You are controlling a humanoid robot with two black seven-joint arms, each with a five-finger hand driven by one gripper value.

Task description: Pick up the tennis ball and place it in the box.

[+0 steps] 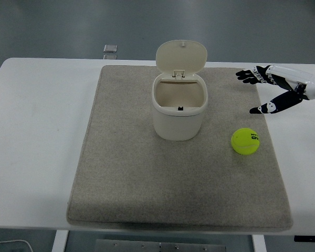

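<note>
Tennis ball (245, 141) lies on the grey mat (121, 178) near the mat's right edge — apart from the box (179, 111), which stands at the mat's far middle, lid up. Right hand (273, 90) hangs over the desk (37, 131) near the right edge beyond the ball — fingers spread, grasping nothing.

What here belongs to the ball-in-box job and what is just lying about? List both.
Part of the job:
- yellow-green felt tennis ball on the mat
- cream plastic box with its hinged lid up
- robot's right hand, open, above the ball

Just lying about:
- grey rectangular fabric mat
- white table
- small silver square object beyond the far edge
</note>
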